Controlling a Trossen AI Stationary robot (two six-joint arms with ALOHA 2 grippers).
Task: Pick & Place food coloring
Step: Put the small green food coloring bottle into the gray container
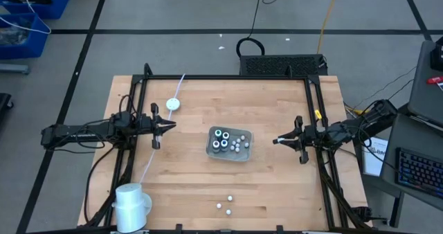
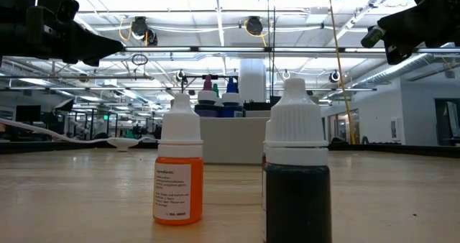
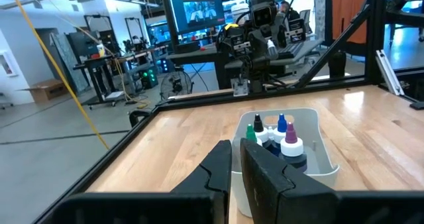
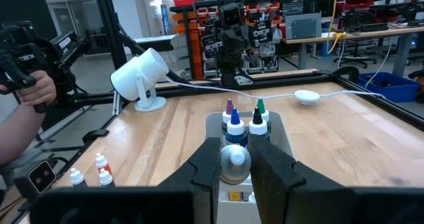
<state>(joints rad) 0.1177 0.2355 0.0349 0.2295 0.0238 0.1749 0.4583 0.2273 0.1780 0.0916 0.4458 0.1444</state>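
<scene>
A grey tray (image 1: 248, 155) sits at the table's middle with several food coloring bottles (image 1: 221, 140) standing upright in it, their coloured and white caps (image 3: 289, 144) up. More small bottles (image 1: 220, 206) stand loose near the front edge. In the low view an orange one (image 2: 178, 175) and a dark one (image 2: 296, 182) stand upright on their bases. My left gripper (image 1: 173, 125) hovers level, left of the tray, fingers (image 3: 220, 166) together. My right gripper (image 1: 275, 141) hovers level, right of the tray, its fingers (image 4: 207, 164) a little apart with a small white-capped bottle between them.
A white lamp (image 1: 131, 205) stands at the front left corner. A white puck (image 1: 173, 104) with a pale cable lies behind my left gripper. A black frame (image 1: 228, 77) runs around the table. A person (image 4: 20, 85) with a handheld device shows beyond the table.
</scene>
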